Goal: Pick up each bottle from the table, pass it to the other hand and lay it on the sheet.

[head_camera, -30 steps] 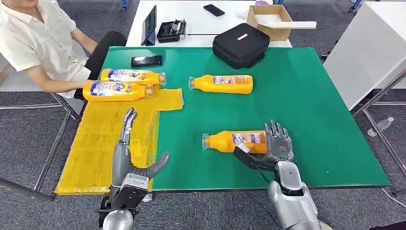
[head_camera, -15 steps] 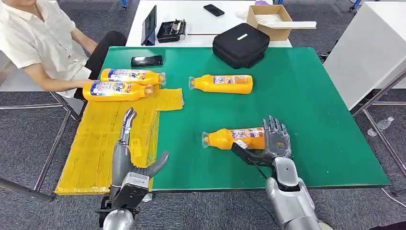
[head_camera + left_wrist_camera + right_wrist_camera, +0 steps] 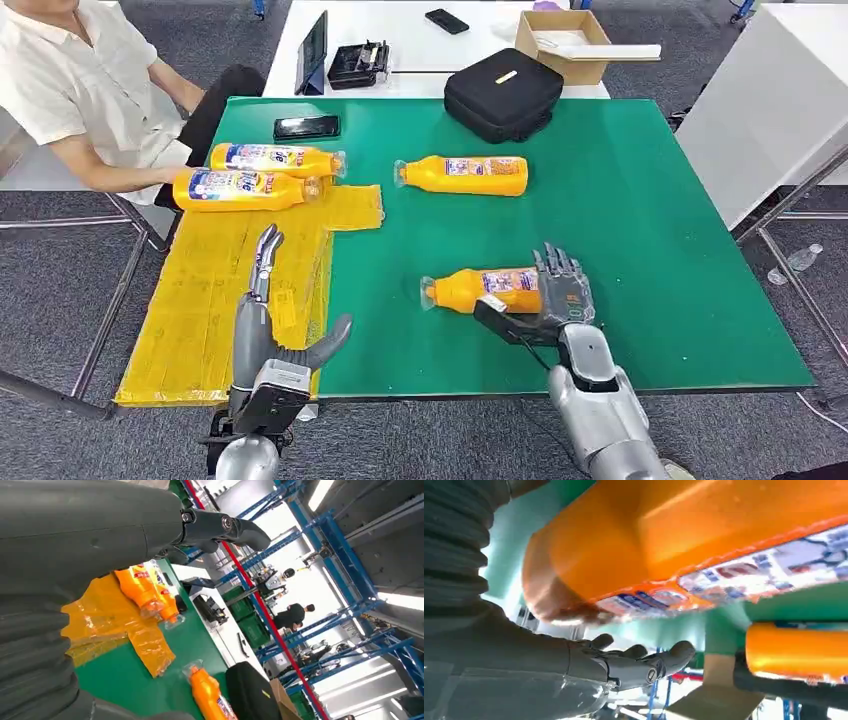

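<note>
The nearest bottle (image 3: pixel 488 289), lying crosswise with its cap toward the spread left hand (image 3: pixel 268 318), is not yet clasped by the right hand (image 3: pixel 556 298).

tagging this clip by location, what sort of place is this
Probably a robot test area in an industrial hall or lab: the left wrist view shows tall blue steel racking under strip lights, and the head view shows a green-topped work table on grey carpet, with a seated person watching.
</note>
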### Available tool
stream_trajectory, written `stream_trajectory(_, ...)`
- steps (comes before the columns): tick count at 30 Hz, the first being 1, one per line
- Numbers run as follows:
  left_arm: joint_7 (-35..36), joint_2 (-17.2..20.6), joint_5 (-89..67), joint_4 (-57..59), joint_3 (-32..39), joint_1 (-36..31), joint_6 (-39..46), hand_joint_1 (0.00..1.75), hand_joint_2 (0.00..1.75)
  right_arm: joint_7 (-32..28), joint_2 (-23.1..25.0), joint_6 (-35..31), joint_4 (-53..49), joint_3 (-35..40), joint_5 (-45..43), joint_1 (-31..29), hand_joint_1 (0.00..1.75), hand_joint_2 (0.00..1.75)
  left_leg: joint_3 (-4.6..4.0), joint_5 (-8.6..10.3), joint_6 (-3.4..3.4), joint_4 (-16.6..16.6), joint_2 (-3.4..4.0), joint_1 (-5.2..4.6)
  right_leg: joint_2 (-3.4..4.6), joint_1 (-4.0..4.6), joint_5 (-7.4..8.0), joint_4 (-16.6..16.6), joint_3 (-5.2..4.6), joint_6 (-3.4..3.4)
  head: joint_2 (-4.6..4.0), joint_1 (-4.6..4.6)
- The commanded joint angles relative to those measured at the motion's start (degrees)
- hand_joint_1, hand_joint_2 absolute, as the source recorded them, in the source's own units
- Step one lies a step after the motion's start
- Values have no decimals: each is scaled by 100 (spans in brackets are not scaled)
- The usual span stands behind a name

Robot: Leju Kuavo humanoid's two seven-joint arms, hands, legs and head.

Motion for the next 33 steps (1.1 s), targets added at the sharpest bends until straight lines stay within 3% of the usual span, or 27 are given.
stream_trajectory(1,-26,-288,104,366,-196,-15,-12,0,175,-166,-193,205,1290,-145,-159,-442,175,175,16,-5,2,-2,3,2,-6,5,-4,-8,21,-15,0,0)
stream_trajectory(9,-38,-289,128,418,-210,-46,-24,0,175,-182,-287,123,1502,-224,-258,-394,164,175,36,-9,4,-6,-2,6,-16,12,-7,-20,47,-27,0,0)
stream_trajectory(12,-35,-289,126,411,-197,-45,-39,0,175,-153,-290,163,1493,-259,-257,-376,175,175,34,-5,3,-4,-11,6,-21,10,-7,-17,41,-22,0,0)
stream_trajectory(24,-47,-289,107,469,-202,-94,-82,0,175,-264,-365,361,1642,-396,-413,-360,175,175,58,-2,4,-5,-14,6,-26,12,-5,-23,65,-26,0,2)
stream_trajectory(27,-73,-289,149,500,-201,-111,-115,0,175,-674,-359,438,1578,-600,-894,-290,175,175,68,-6,3,2,-19,8,-29,13,-8,-20,49,-25,0,2)
stream_trajectory(31,-160,-289,538,617,-180,-190,-224,0,175,-1506,-513,1061,1222,-770,-2252,25,175,175,78,-13,13,-5,-19,7,-27,11,-8,-26,31,-18,0,0)
stream_trajectory(33,-161,-289,541,627,-178,-198,-222,0,175,-1493,-555,1072,1169,-721,-2320,69,175,175,84,-12,13,-9,-31,8,-42,14,-12,-32,39,-27,0,2)
